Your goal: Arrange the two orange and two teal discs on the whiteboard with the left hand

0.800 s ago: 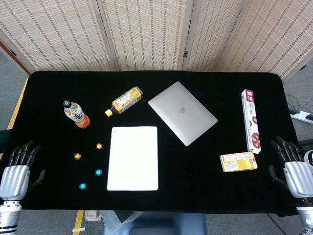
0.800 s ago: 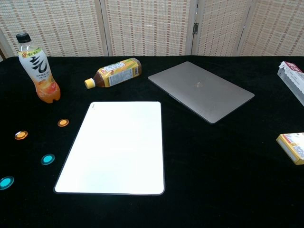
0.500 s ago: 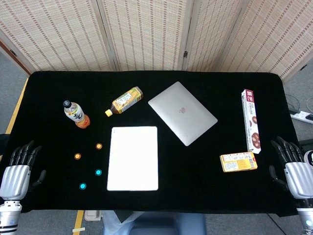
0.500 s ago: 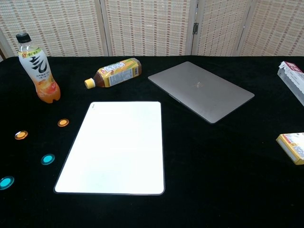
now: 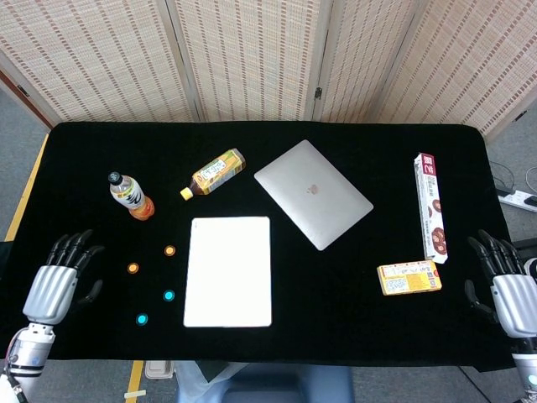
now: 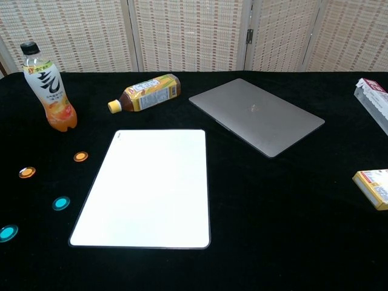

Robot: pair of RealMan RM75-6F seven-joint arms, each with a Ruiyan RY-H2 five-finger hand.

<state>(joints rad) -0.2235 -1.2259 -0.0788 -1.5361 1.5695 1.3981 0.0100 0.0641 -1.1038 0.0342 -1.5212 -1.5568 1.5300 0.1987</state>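
Note:
A bare whiteboard [image 5: 228,270] [image 6: 148,185] lies flat near the table's front. To its left on the black cloth sit two orange discs [image 5: 169,250] [image 5: 132,268] and two teal discs [image 5: 169,295] [image 5: 142,319]; the chest view shows them too, orange discs [image 6: 80,156] [image 6: 26,172] and teal discs [image 6: 60,203] [image 6: 8,233]. My left hand [image 5: 57,281] hovers at the table's left front, fingers spread, holding nothing, left of the discs. Over at the right edge, my right hand [image 5: 508,290] is open and empty. Neither hand shows in the chest view.
An upright orange-drink bottle [image 5: 130,196] stands behind the discs. A tea bottle [image 5: 215,173] lies on its side behind the whiteboard. A closed grey laptop [image 5: 313,193] sits right of centre. A long biscuit box [image 5: 431,206] and a small yellow box [image 5: 409,278] are at the right.
My left hand has moved inward and forward over the table's left edge, closer to the discs. The right hand has barely moved. The discs and whiteboard have not moved.

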